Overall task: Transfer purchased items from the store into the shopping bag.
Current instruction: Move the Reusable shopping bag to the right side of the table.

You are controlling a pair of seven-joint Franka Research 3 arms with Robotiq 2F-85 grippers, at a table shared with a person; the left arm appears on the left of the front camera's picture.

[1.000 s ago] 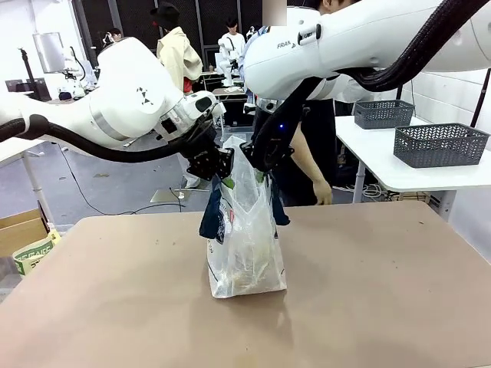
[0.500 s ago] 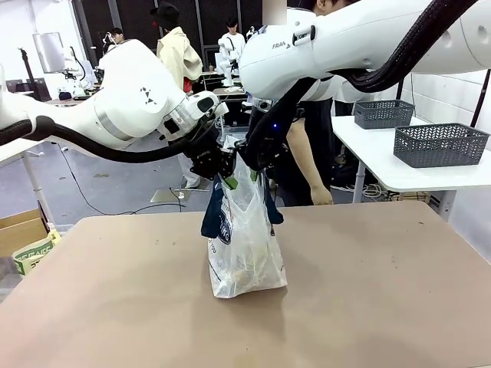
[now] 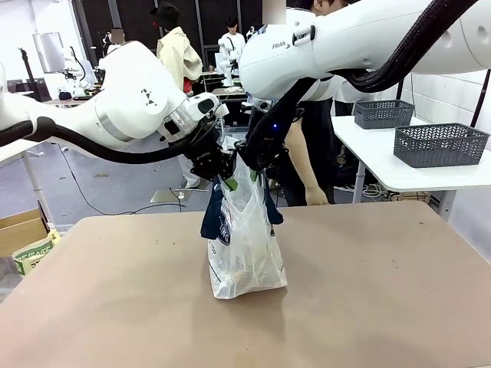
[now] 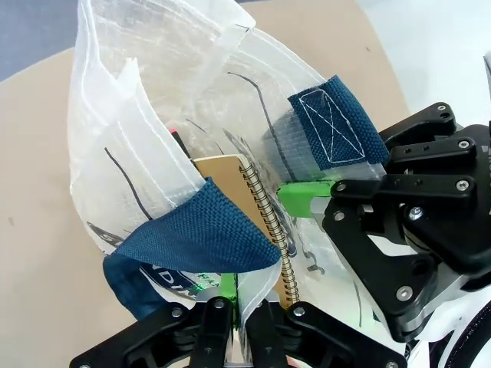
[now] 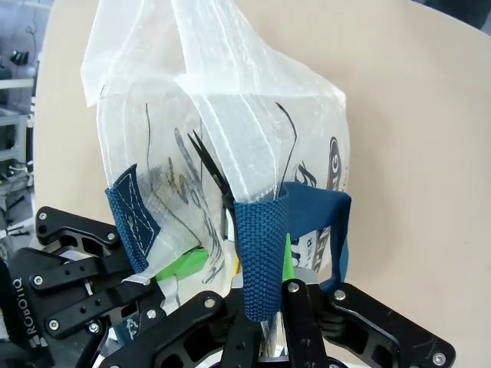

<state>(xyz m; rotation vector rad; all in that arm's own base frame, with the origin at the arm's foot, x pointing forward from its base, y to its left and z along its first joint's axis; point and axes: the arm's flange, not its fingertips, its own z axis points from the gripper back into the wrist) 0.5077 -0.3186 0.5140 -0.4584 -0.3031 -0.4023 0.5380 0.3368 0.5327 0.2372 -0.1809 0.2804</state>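
Observation:
The shopping bag (image 3: 244,245), translucent white with navy handles (image 3: 214,217), stands at the table's middle, held up by its top. My left gripper (image 3: 227,181) is shut on the rim's left side and my right gripper (image 3: 255,173) is shut on the right side. In the left wrist view my left gripper (image 4: 236,287) pinches the plastic beside a navy handle (image 4: 199,234), and a spiral notebook (image 4: 257,222) stands inside. My right gripper (image 5: 265,284) clamps the rim by a handle (image 5: 261,253). Purchased items (image 3: 245,272) show dimly at the bag's bottom.
A person stands behind the table's far edge, one hand (image 3: 313,197) hanging near it. A white side table (image 3: 399,172) at the right carries two dark grey lattice baskets (image 3: 441,144). A cardboard box (image 3: 23,230) sits on the floor at the left.
Both grippers have drawn slightly closer together with the bag's top, narrowing its mouth. The person's hand has drifted a little left. Both grips still hold.

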